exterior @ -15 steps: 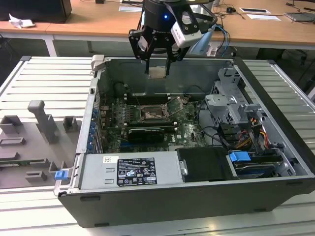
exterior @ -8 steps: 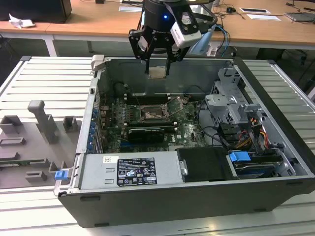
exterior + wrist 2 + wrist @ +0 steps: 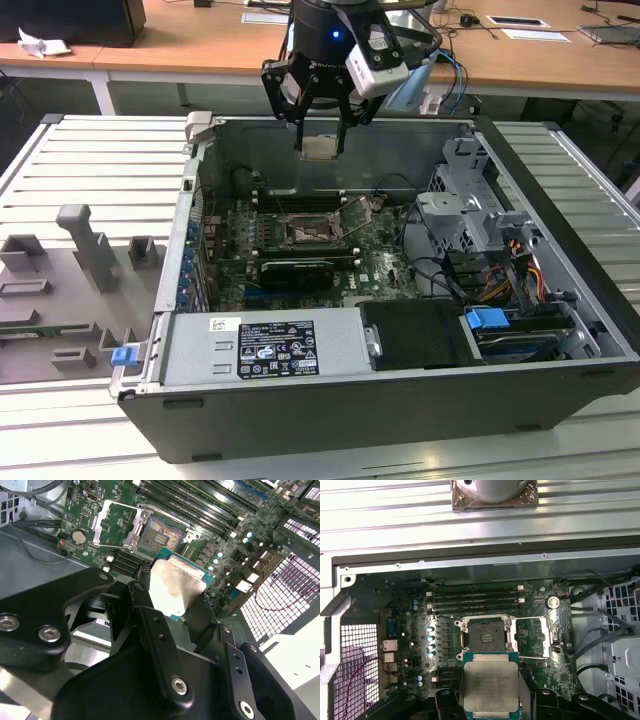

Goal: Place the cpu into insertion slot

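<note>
The end effector [image 3: 321, 141] hangs over the far part of the open case [image 3: 400, 420], clenched on the cpu [image 3: 320, 149], with its fingers [image 3: 150, 625] pressing on the chip's opposite edges. The cpu [image 3: 490, 685] is in the air, well above the motherboard [image 3: 385, 262], and its pale metal face is turned toward both wrist views. The slot [image 3: 484, 634] lies below on the board with its frame [image 3: 540, 635] swung open and the dark socket exposed. The case rests on a ribbed surface [image 3: 90, 170].
</note>
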You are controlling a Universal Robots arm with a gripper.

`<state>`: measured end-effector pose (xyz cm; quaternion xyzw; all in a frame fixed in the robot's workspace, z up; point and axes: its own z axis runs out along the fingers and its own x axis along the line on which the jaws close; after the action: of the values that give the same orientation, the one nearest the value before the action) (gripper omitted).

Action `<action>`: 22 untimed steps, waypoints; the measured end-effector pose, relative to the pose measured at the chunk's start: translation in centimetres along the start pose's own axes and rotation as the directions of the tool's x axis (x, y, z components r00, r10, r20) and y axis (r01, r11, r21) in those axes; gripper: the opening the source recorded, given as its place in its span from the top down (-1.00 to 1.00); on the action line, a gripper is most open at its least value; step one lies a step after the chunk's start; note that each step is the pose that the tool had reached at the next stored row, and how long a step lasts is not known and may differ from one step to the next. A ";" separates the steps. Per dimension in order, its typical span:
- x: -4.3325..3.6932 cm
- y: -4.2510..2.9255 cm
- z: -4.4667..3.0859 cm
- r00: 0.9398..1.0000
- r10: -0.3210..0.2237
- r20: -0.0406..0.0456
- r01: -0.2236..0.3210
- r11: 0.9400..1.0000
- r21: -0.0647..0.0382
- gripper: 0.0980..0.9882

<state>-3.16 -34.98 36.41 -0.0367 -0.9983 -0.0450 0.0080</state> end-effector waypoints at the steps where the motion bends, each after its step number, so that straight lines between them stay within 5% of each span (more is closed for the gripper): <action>1: 0.00 0.00 0.00 1.000 0.001 0.000 -0.001 1.000 0.000 0.03; 22: 0.00 -0.01 0.06 1.000 0.027 0.002 -0.027 1.000 -0.001 0.03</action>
<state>-3.16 -34.98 36.35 -0.0504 -0.9977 -0.0451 0.0074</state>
